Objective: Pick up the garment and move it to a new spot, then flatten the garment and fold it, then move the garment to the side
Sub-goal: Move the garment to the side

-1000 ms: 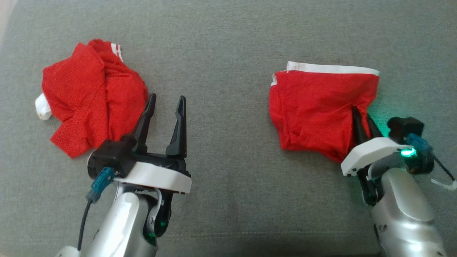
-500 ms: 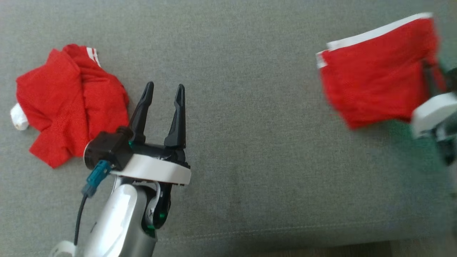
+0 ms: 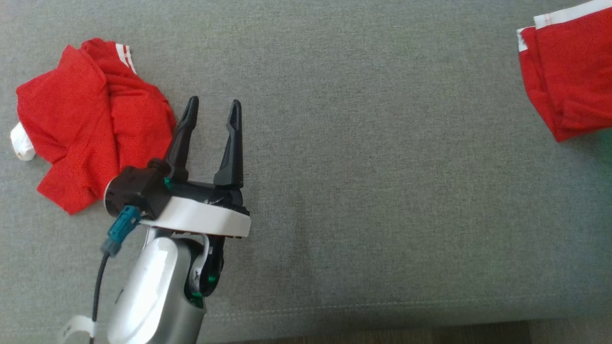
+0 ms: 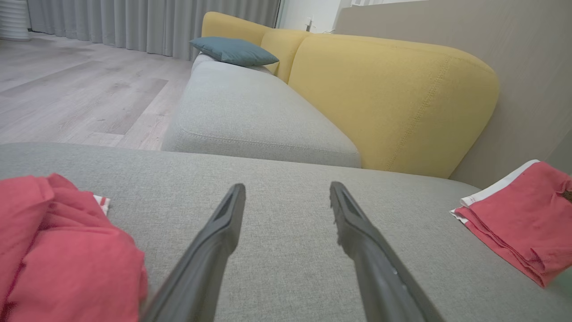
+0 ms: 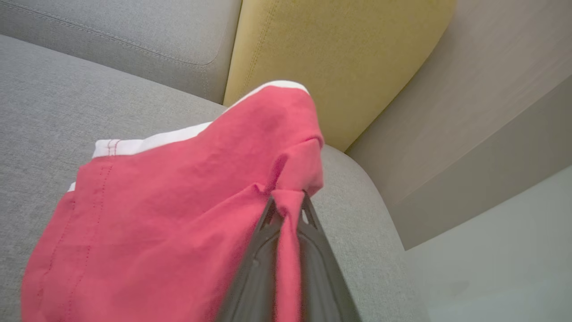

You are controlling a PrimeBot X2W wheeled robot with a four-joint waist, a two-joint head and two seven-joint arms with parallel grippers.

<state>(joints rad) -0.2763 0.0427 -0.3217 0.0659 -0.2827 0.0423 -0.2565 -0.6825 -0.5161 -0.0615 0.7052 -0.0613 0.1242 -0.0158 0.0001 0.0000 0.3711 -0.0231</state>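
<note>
The left gripper (image 3: 213, 101) hovers nearest over the grey cushion (image 3: 358, 167), jaws wide and empty, its left finger just beside a crumpled garment (image 3: 91, 119) in red. Well apart from it, at the cushion's right end, the right gripper (image 5: 289, 199) has its jaws pinched on a corner of the folded garment (image 5: 170, 201), red with a white band. A yellow backrest (image 5: 335, 58) rises beyond it.
</note>
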